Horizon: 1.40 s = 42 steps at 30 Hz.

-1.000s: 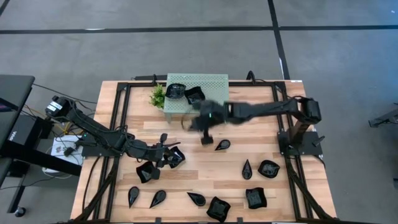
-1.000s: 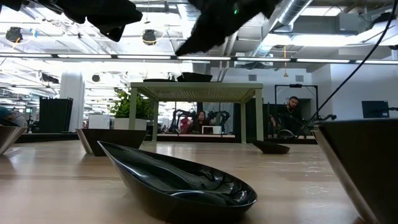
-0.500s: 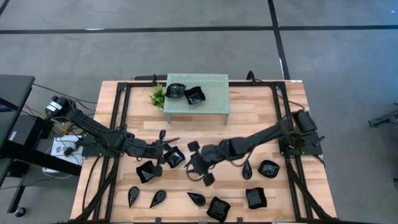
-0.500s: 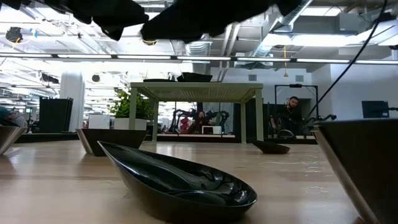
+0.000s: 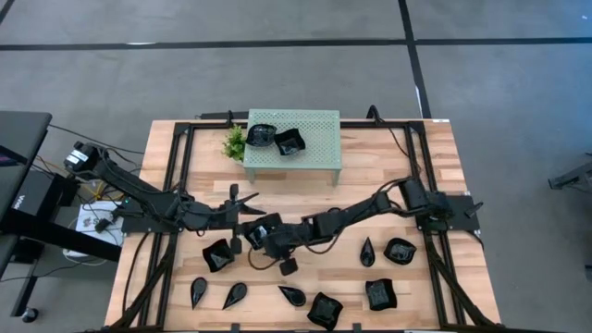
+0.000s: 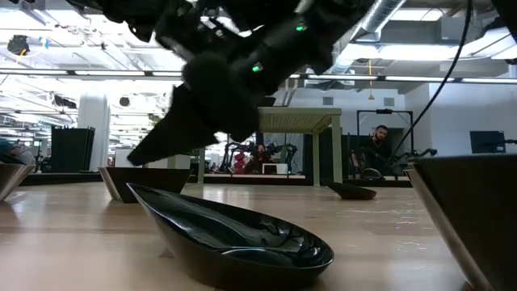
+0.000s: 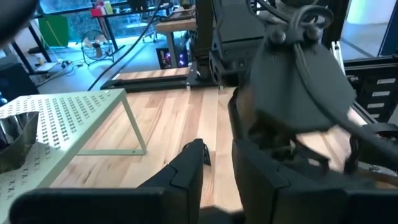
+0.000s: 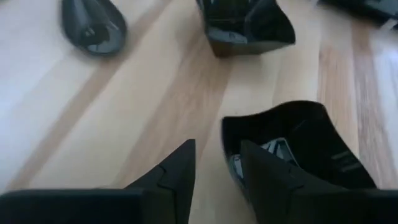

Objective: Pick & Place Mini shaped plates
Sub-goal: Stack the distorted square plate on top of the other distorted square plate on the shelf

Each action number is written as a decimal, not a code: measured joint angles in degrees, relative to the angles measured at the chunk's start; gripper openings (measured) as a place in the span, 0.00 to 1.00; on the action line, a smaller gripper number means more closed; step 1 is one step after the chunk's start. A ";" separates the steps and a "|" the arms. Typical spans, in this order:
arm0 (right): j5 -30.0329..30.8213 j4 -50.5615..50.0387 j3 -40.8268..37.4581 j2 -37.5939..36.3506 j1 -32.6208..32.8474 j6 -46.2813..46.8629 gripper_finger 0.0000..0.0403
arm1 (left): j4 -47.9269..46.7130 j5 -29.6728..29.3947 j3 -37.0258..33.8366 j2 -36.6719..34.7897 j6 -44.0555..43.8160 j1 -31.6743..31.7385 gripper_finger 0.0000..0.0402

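Observation:
Several glossy black mini plates lie on the wooden table. Two more [image 5: 262, 136] [image 5: 289, 141] sit on the mint-green stand [image 5: 314, 148]. My right gripper [image 5: 266, 240] [image 8: 217, 146] reaches to the table's left middle, low over a square wavy-edged plate [image 5: 263, 230] [image 8: 305, 146]. It is open, and its fingers straddle that plate's wall. My left gripper [image 5: 242, 220] [image 7: 217, 149] is just left of the same plate. It is open by a narrow gap with nothing showing between its fingers. In the low view the right gripper [image 6: 210, 105] hangs just above the table. My right gripper comes down slanting from the table's right. One finger [image 8: 177, 171] is outside the square plate's wall [image 8: 231, 127] and the other [image 8: 264, 177] is over its hollow. The plate rests flat on the table. I cannot tell whether a finger touches it.
Another square plate [image 5: 217, 254] [image 8: 249, 25] and a teardrop plate [image 8: 93, 25] lie just beyond the fingers. Teardrop plates [image 5: 199, 291] [image 5: 236, 294] [image 5: 292, 296], square ones [image 5: 324, 310] [image 5: 379, 294] and a roundish one [image 5: 400, 251] line the near edge. A small plant [image 5: 236, 143] stands by the stand.
My right gripper has swung from beside the stand toward the table's near left and come down. It now sits low over the square plate next to my left gripper. That plate has stayed in place.

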 joint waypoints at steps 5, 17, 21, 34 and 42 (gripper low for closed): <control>0.12 -3.92 1.28 0.03 -0.38 -0.37 0.28 | -0.51 0.00 0.00 0.04 0.02 0.00 0.22; 0.23 -11.85 1.27 -0.15 -2.71 -3.48 0.21 | -0.46 0.00 0.00 0.04 0.02 0.00 0.22; 0.23 -11.99 1.27 -0.15 -2.98 -5.02 0.13 | -0.46 0.00 0.00 0.04 0.02 0.00 0.22; 2.78 -33.28 5.96 -6.40 -1.16 -18.82 0.01 | -0.46 0.00 0.00 0.07 -0.01 -0.01 0.22; 19.50 -47.95 7.03 -20.88 -1.32 -32.54 0.01 | -0.01 0.04 0.00 -0.15 -0.05 -1.54 0.22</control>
